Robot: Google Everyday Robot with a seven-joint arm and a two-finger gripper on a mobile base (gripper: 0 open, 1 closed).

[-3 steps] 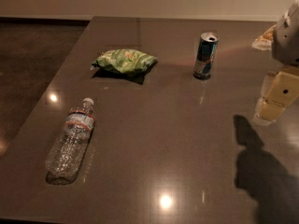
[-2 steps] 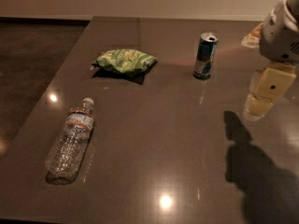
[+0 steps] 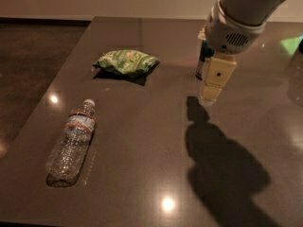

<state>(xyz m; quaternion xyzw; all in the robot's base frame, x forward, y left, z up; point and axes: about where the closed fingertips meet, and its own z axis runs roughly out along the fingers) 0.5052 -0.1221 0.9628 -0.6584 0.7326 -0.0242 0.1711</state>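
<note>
My gripper (image 3: 210, 91) hangs from the arm at the upper right, well above the dark table (image 3: 142, 174). It is directly in front of a blue and silver drink can (image 3: 202, 60), which stands upright and is mostly hidden behind it. I cannot tell whether the gripper touches the can. A green chip bag (image 3: 127, 62) lies to the left of the gripper. A clear plastic water bottle (image 3: 73, 138) with a white cap lies on its side near the table's left edge.
The table's left edge runs diagonally, with dark floor (image 3: 28, 65) beyond it. The arm's shadow (image 3: 222, 169) falls on the table in front of the gripper. A green reflection (image 3: 291, 44) shows at the far right.
The arm and gripper have moved left across the table, from the right edge of the view to in front of the can, which is now mostly covered.
</note>
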